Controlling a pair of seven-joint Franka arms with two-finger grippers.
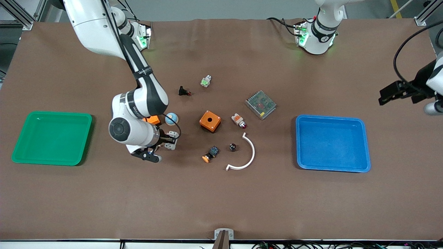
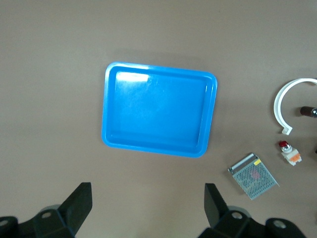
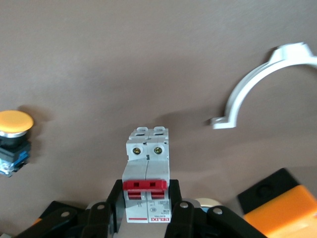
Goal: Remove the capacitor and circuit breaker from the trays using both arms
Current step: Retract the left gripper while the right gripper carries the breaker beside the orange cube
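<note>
The breaker (image 3: 147,171), a light-grey block with red levers, sits between my right gripper's (image 3: 147,193) black fingers, which are shut on its sides. In the front view this gripper (image 1: 169,142) is raised over the table beside an orange box (image 1: 152,120), with the breaker (image 1: 171,145) at its tip. The capacitor (image 1: 232,147), a tiny black cylinder, lies on the table inside a white curved piece (image 1: 244,156); it also shows at the edge of the left wrist view (image 2: 308,111). My left gripper (image 2: 147,201) is open and empty, up in the air past the blue tray (image 1: 360,145), at the left arm's end of the table (image 1: 389,94).
A green tray (image 1: 52,137) lies at the right arm's end. Mid-table are an orange box (image 1: 210,121), a mesh-covered metal unit (image 1: 261,104), a white-and-orange switch (image 1: 238,121), an orange-capped button (image 1: 210,154), a black push-button (image 1: 183,91), a grey-and-green button (image 1: 206,81) and a blue-and-white ball (image 1: 171,118).
</note>
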